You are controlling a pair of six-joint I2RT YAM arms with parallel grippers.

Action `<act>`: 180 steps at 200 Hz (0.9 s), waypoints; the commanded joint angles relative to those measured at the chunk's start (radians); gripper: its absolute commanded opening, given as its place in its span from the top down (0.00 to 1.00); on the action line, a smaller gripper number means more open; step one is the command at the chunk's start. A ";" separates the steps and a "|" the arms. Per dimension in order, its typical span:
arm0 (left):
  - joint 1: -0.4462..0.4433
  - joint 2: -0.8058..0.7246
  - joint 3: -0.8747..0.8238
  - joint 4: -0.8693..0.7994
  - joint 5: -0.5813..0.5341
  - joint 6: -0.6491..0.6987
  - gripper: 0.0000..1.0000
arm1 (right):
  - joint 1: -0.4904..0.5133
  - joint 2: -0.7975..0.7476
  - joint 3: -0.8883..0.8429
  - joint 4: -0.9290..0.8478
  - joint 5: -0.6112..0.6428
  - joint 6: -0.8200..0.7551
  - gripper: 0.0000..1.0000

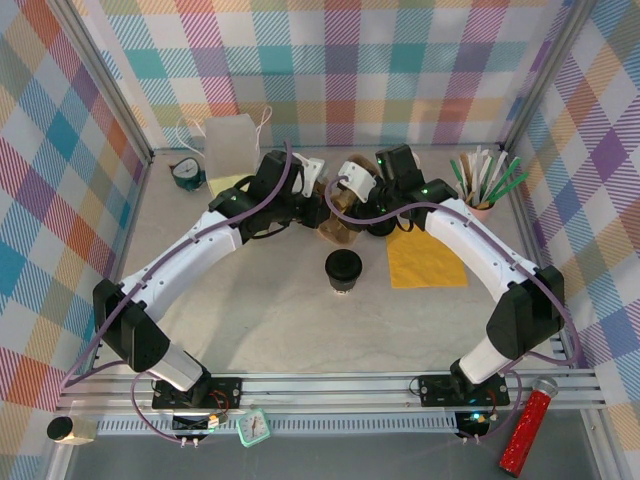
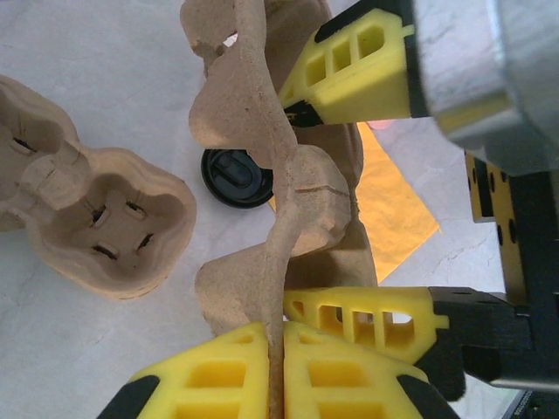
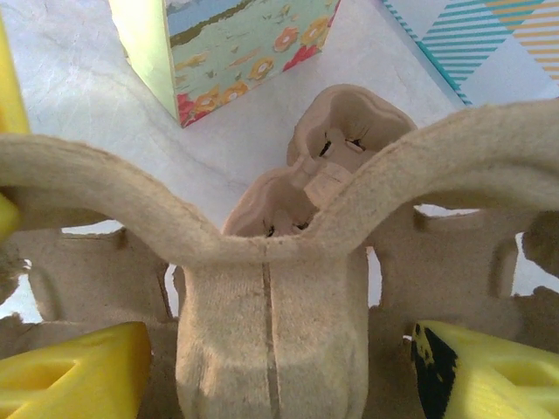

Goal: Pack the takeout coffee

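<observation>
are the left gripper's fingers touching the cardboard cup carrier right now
Touching. The left wrist view shows the left gripper with both yellow fingers pressed shut on the thin edge of the pulp cup carrier.

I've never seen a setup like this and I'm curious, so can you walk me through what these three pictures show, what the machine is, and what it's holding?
These are two robot arms bolted to a table's near edge, each ending in a two-finger gripper. One picture looks down from above; the other two come from cameras on each wrist.

In the left wrist view, the left gripper is shut on the edge of a brown pulp cup carrier. The right gripper, its yellow fingers spread wide, sits either side of that carrier. A second carrier lies on the table.

From above you see the takeout coffee, a black lidded cup, standing alone, a yellow napkin and a cup of stirrers.
</observation>
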 commanded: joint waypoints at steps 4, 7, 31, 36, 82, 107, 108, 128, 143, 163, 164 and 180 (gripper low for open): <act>-0.020 -0.040 0.004 0.000 0.025 0.019 0.90 | -0.005 0.011 0.019 -0.002 -0.028 0.006 0.22; -0.021 -0.038 0.004 -0.002 0.025 0.020 0.90 | -0.005 0.013 0.020 -0.002 -0.031 0.008 0.22; -0.030 -0.037 0.007 -0.002 0.027 0.019 0.90 | -0.005 0.019 0.028 -0.005 -0.046 0.014 0.22; -0.031 -0.037 0.007 -0.002 0.027 0.019 0.90 | -0.005 0.020 0.029 -0.003 -0.045 0.016 0.23; -0.034 -0.037 0.004 -0.007 0.018 0.018 0.90 | -0.005 0.010 0.026 -0.011 -0.052 0.017 0.35; -0.034 -0.035 0.006 -0.002 0.018 0.017 0.90 | -0.005 0.005 0.023 -0.021 -0.053 0.016 0.44; -0.034 -0.035 0.006 -0.002 0.018 0.018 0.90 | -0.005 0.005 0.022 -0.020 -0.053 0.016 0.44; -0.034 -0.028 0.010 -0.008 0.016 0.018 0.89 | -0.005 -0.004 0.018 -0.019 -0.048 0.026 0.44; -0.034 -0.029 0.006 -0.008 0.015 0.016 0.88 | -0.005 -0.008 0.022 -0.027 -0.048 0.034 0.47; -0.034 -0.032 -0.001 -0.002 0.009 0.015 0.86 | -0.005 -0.017 0.027 -0.036 -0.045 0.051 0.47; -0.034 -0.032 -0.001 -0.001 0.008 0.015 0.86 | -0.005 -0.017 0.027 -0.037 -0.045 0.052 0.47; -0.034 -0.032 -0.004 0.006 0.008 0.011 0.86 | -0.005 -0.025 0.027 -0.045 -0.040 0.067 0.47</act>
